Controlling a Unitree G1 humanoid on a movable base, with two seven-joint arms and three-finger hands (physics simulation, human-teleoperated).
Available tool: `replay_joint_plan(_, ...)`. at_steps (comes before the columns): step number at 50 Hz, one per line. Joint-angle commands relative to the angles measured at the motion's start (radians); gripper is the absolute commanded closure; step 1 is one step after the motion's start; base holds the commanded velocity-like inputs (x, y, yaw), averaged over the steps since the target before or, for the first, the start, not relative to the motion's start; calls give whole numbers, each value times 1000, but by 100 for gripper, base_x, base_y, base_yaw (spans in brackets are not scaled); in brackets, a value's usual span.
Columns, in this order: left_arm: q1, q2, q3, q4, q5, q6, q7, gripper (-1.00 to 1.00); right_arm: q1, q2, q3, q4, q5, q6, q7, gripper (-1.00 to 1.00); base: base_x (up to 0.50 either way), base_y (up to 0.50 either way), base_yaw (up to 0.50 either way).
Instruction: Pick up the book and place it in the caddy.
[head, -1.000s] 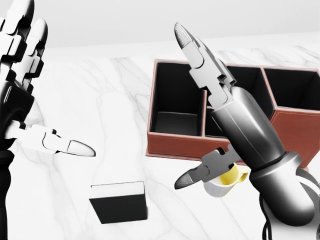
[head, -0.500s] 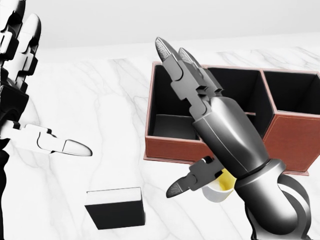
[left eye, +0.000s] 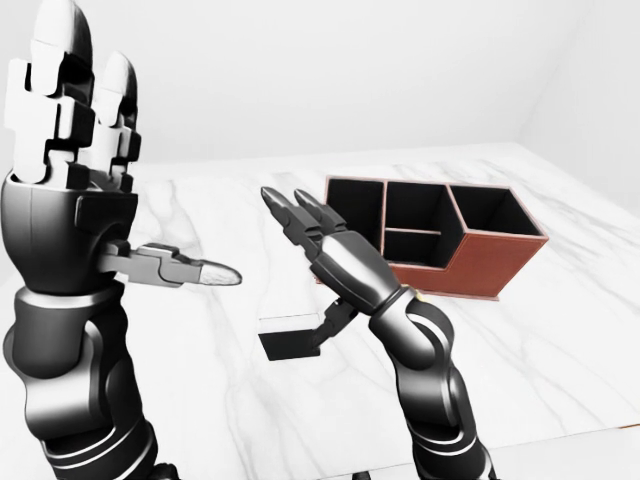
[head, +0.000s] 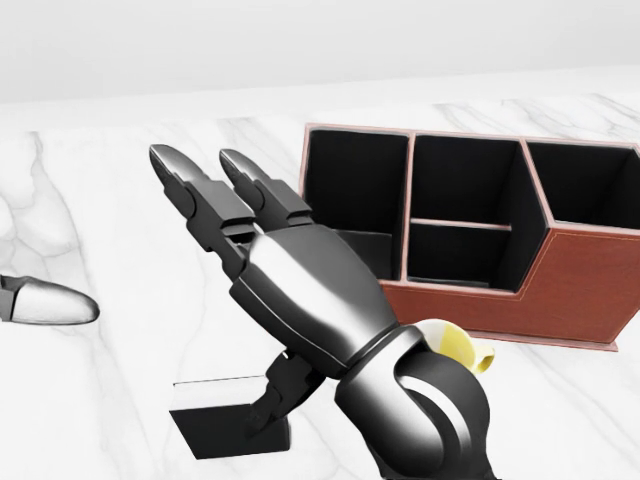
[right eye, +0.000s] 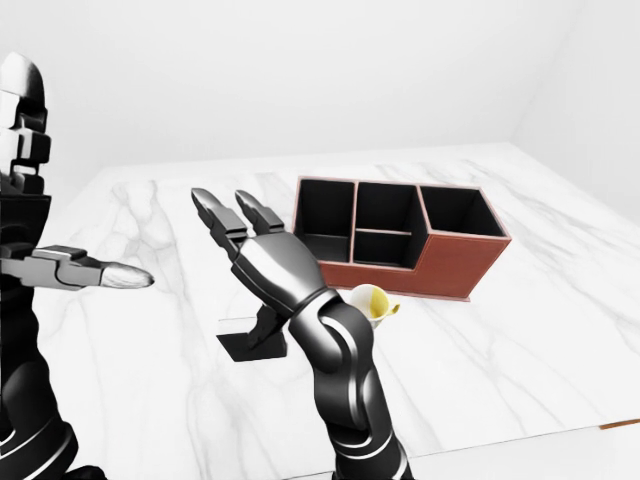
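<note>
At the far left of the left-eye view, the left hand (left eye: 85, 190) stands raised well above the tabletop (left eye: 560, 330), its two long fingers upright and its thumb jutting out sideways toward the other hand, so the fingers are spread apart and hold nothing. To its right, and lower, the book (head: 215, 425) stands upright on the marble, a dark cover with a pale strip along its upper edge. Over it hovers the right hand (head: 235, 290), also spread wide: two fingers point up and away while the thumb reaches down to the book's right-hand edge (whether it touches the cover cannot be told). Just beside the right wrist, a yellow-lined cup (right eye: 372, 301) peeks out, partly hidden by the arm. Farther right of that hand sits the caddy (head: 590, 290), a reddish-brown box with black-lined compartments, apart from the book and with no book in any compartment.
</note>
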Motion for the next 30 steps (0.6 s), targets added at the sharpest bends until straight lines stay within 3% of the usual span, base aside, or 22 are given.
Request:
replay_joint_plan(1, 36, 53, 106, -89, -98, 0, 12, -100, -1, 87, 81, 93, -97, 0, 3, -100, 0, 0, 0)
replay_joint_plan(8, 37, 63, 126, -117, -153, 0, 41, -100, -14, 100, 83, 250, -79, 0, -86, -100, 0, 0, 0)
replay_joint_plan(17, 29, 54, 87, -135, -180, 0, 66, -100, -16, 131, 90, 415, -100, 0, -188, -100, 0, 0, 0)
replay_joint_plan(22, 47, 62, 121, -171, -214, 0, 61, -100, -31, 120, 76, 539, -151, 0, -318, -100, 0, 0, 0)
replay_joint_plan(30, 54, 67, 133, -193, -235, 0, 64, -100, -50, 136, 45, 675, -181, 0, -420, -100, 0, 0, 0)
